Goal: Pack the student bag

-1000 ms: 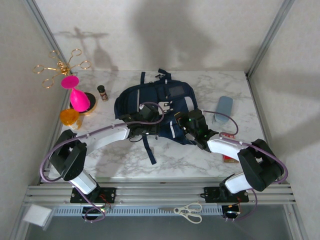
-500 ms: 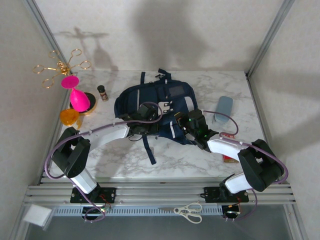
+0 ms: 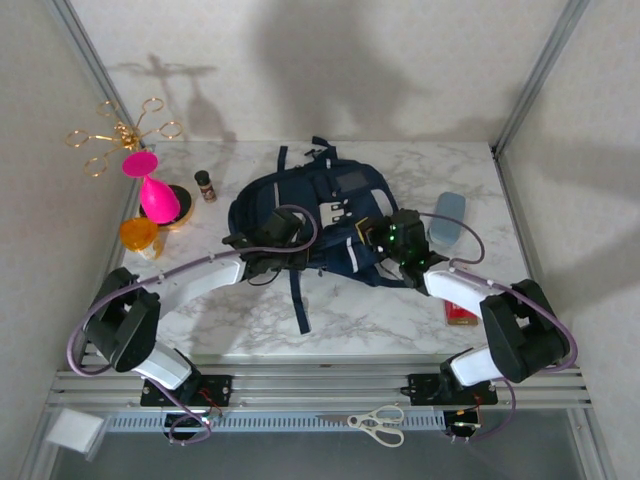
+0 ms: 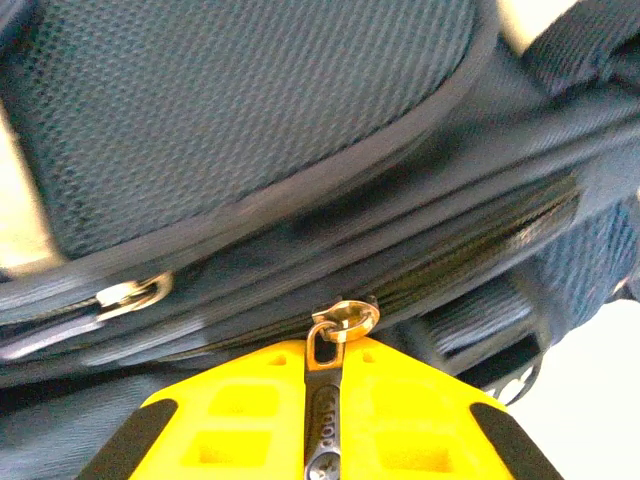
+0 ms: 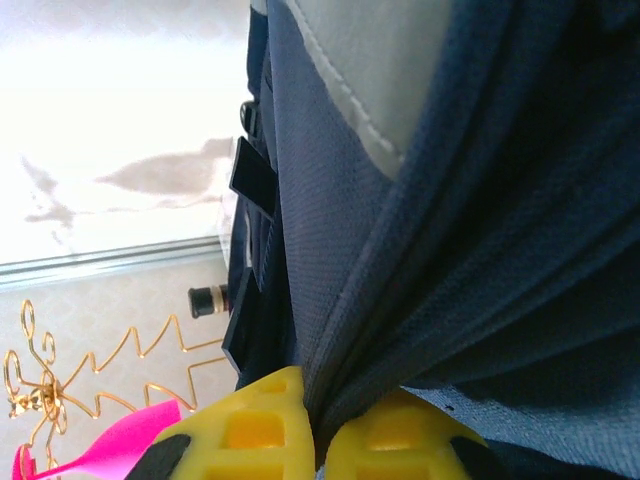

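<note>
Navy blue fabric patched grey-white marks the student bag (image 3: 330, 205), a large backpack lying at the centre of the frame on the white marble table (image 3: 400, 320) in the top view, its straps trailing toward the bottom edge. The left gripper (image 3: 268, 247) sits at the bag's lower left flank and the right gripper (image 3: 385, 232) at its lower right, both against the cloth.

In the left wrist view, the yellow fingers (image 4: 250, 410) are clamped tight on the small metal zipper pull (image 4: 325, 350) at bottom centre. The dark zip track (image 4: 480, 250) runs from there toward the right edge, rising slightly. The coming pull likely has to follow that line, and the left arm is the one on it.

In the right wrist view, the right jaws are pinched together on a fold of the bag's navy fabric at bottom centre, apparently bracing it.

No brand or writing is legible; the marks on the pull's tab are too small to read.
</note>
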`<state>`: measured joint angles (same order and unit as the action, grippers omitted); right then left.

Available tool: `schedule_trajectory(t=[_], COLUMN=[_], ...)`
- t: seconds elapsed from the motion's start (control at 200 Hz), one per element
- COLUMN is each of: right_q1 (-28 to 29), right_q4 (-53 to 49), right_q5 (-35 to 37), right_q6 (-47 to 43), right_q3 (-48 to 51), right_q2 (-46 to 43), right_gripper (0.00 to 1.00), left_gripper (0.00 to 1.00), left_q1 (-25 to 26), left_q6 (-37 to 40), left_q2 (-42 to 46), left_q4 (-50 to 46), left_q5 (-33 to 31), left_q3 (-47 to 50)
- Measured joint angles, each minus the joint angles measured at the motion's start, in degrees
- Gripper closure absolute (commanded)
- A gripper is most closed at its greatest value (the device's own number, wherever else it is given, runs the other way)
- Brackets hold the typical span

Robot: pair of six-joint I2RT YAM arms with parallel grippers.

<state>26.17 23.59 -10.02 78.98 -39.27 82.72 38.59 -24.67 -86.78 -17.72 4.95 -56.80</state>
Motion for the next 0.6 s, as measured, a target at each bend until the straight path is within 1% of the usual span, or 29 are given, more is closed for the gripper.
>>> schedule_trajectory(t=[0.11,0.27,0.285,0.33,0.36,0.436,0.466,0.531,0.601], right_q1=[-2.9,-7.0,-7.4,-8.4,-8.9,-9.4,-9.5,-9.5,-9.3], right_q4=[-1.7,-3.9,-4.2,-5.5,-6.5,-7.6,-7.6,-8.1,-10.2], right_q5=[-4.0,-9.7,-10.0,-11.3,-11.9,-12.3,-12.2,-12.3,-12.2], right_q6=[-1.9,-5.8,-6.2,-7.8,-8.9,-10.9,-12.0,-13.7,-16.2], right_q3=[-4.0,-11.9,-12.7,-16.2,-18.5,-21.9,-22.3,-22.4,-22.2], right_q2=[3.0,11.0,11.7,14.6,16.3,18.8,19.0,18.6,17.1], right_gripper=[1.0,1.0,0.99,0.92,0.85,0.6,0.53,0.41,0.32], left_gripper=[1.0,1.0,1.0,1.0,1.0,1.0,1.0,1.0,1.0], left_q1=[0.3,2.1,2.2,2.5,2.6,2.8,2.8,2.9,3.0], left_q6=[0.3,-1.9,-2.1,-2.8,-3.1,-3.7,-3.9,-4.0,-4.0], left_q2=[1.5,3.5,3.7,4.2,4.2,4.1,4.0,3.5,2.6], left_q4=[0.0,1.5,1.8,2.1,2.1,1.9,1.9,1.9,1.6], left_q5=[0.2,0.4,0.4,0.4,0.4,0.2,0.2,0.2,0.2], left_q3=[0.9,1.3,1.4,1.4,1.4,1.4,1.4,1.3,0.9])
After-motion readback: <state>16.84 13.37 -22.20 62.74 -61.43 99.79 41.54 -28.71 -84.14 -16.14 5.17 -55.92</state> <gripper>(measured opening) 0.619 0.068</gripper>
